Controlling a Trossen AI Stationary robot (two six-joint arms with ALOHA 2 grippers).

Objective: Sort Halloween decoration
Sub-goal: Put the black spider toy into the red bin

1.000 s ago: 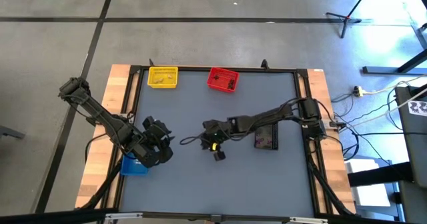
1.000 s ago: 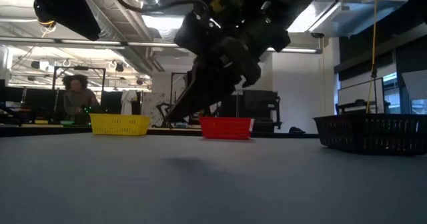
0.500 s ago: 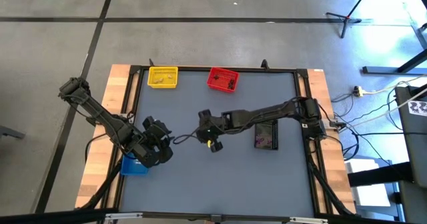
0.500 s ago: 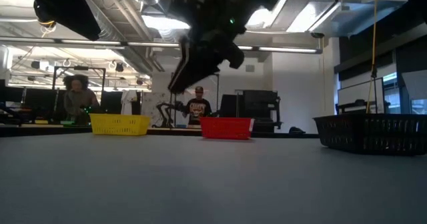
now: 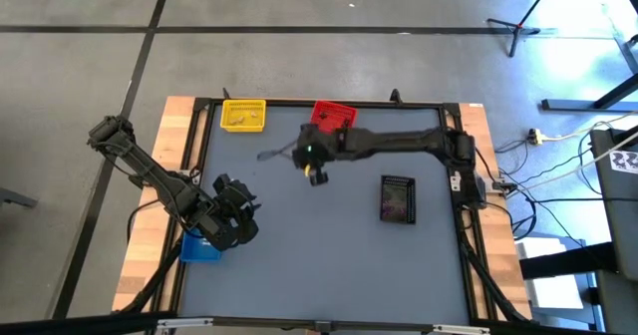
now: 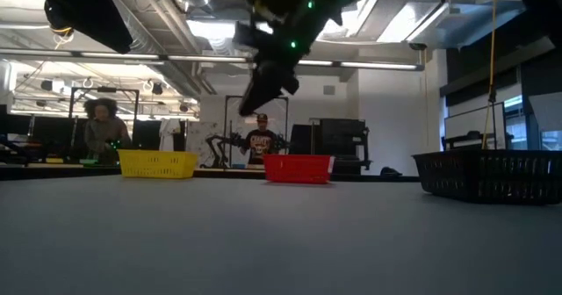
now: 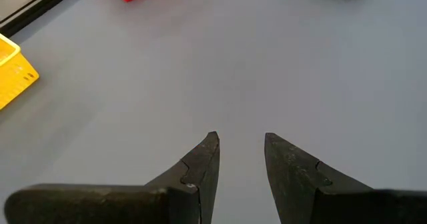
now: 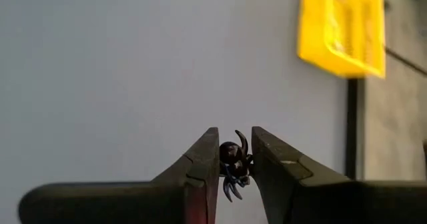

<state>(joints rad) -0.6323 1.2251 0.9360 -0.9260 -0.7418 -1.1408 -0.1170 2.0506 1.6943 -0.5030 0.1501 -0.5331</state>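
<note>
Table [image 5: 329, 265]: grey mat inside a dark frame, wooden strips along both sides. Most of the mat is bare, widest across the middle and the near half.
Right arm [image 5: 399, 144]: stretched from the right edge across the far part of the table, toward the two far bins.
Left arm [image 5: 150, 170]: folded over the left edge, waiting near the near-left corner.
Black bin [image 5: 397, 197]: right of centre, lying apart from everything else; in the low view it sits at the right edge.
Yellow bin [image 5: 242, 115]: against the far edge, left of the red bin.
Red bin [image 5: 333, 117]: against the far edge, just beyond the right arm's wrist.
Blue bin [image 5: 199, 248]: at the left edge, partly hidden under the left gripper.
Right gripper [image 5: 267, 156]: raised well off the mat, as the low view shows, between the yellow and red bins and slightly nearer than both. Its fingers [image 8: 203, 161] are pinched onto a trinket.
Left gripper [image 7: 240, 147]: hovers over bare mat beside the blue bin, fingers parted with a clear gap and nothing between them.
Halloween decoration [image 8: 233, 163]: a tiny dark spider clamped between the right fingertips. Its round body sits in the gap and its curved legs stick out past the tips, one hooking forward and several trailing back. Its long axis cannot be told.
People: two stand in the room beyond the table, well behind the bins.
</note>
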